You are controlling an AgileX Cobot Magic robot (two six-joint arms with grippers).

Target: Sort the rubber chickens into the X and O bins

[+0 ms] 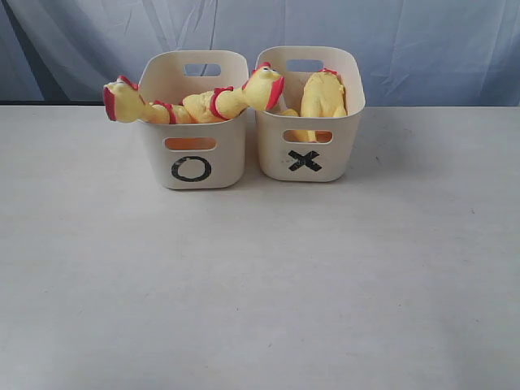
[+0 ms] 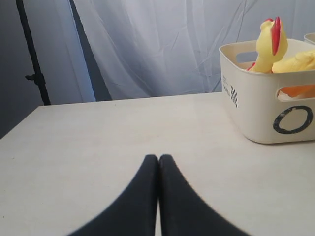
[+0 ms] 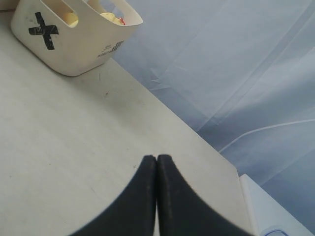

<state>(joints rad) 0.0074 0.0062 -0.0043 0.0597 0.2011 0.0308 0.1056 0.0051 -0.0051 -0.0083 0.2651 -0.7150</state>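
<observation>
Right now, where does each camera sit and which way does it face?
Exterior: in front of the table, slightly above, facing the O bin and X bin; no arm shows.
Left wrist: low over the table, facing the O bin; shut left gripper shows.
Right wrist: tilted, facing the X bin; shut right gripper shows.
Shared: each wrist view shares its bin with the exterior.

A pale matte desk (image 1: 260, 284) lay under soft, even light. A creased white sheet (image 1: 422, 32) hung behind its far edge, and a black stand (image 2: 32, 54) rose beyond it.
</observation>
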